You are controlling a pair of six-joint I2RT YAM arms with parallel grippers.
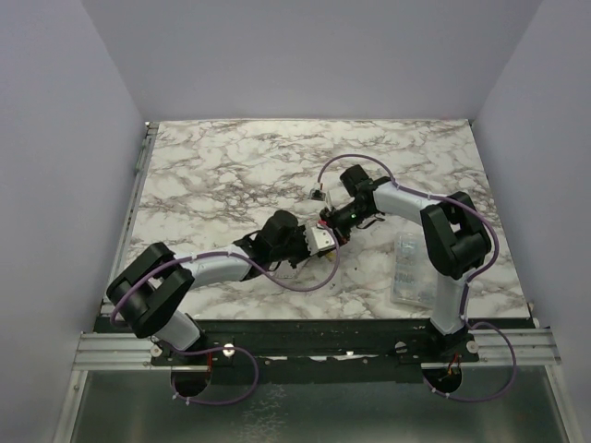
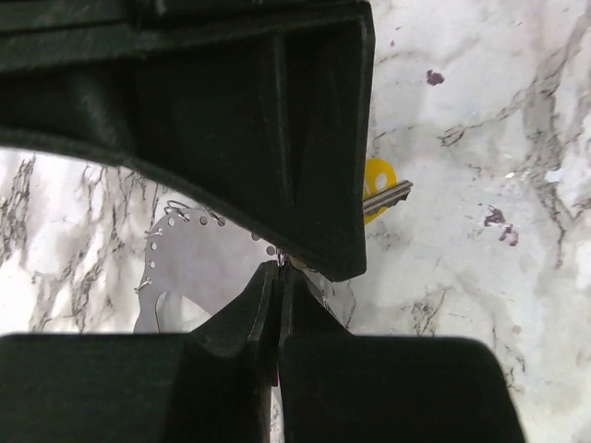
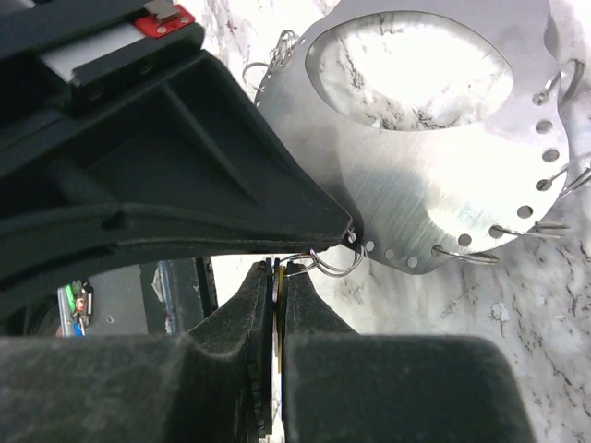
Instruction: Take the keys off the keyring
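Note:
The keyring (image 3: pixel 434 185) is a flat grey metal plate with a big cut-out and a row of edge holes carrying small wire loops (image 3: pixel 334 263). It lies at mid table, seen also in the left wrist view (image 2: pixel 189 263). My right gripper (image 3: pixel 280 269) is shut on a thin yellow key edge that hangs from one wire loop. That key's yellow head and grey blade (image 2: pixel 380 187) poke out beside the right finger. My left gripper (image 2: pixel 279 266) is shut, pinching a tiny loop at the plate's rim. Both grippers meet tip to tip (image 1: pixel 325 233).
A clear plastic box (image 1: pixel 411 268) lies right of the grippers, near the right arm. The small dark and white object (image 1: pixel 319 196) just beyond them is my right wrist camera. The marble table (image 1: pixel 231 175) ends at a metal rail on the left.

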